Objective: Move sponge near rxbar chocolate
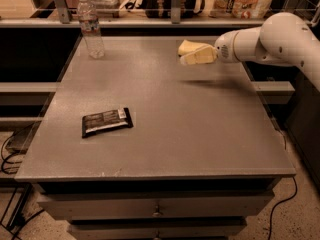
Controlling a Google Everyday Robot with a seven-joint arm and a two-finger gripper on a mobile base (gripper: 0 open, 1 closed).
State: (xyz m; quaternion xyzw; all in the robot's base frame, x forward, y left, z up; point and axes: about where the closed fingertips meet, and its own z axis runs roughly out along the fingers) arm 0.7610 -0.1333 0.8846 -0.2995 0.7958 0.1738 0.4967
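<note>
The sponge (189,46) lies near the far right edge of the counter (200,134), just behind the end effector (186,61), which hangs low over the surface and reaches in from the right. Whether they touch is unclear, and I cannot tell how wide the end effector stands. The sponge's long axis runs roughly left to right. The rxbar chocolate (106,122) lies flat, well apart at the near left, its right end angled slightly away.

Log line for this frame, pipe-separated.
gripper: far right of table, at sponge | grasp: none | rxbar chocolate: front left, apart from sponge | water bottle: far left | task: not done
</note>
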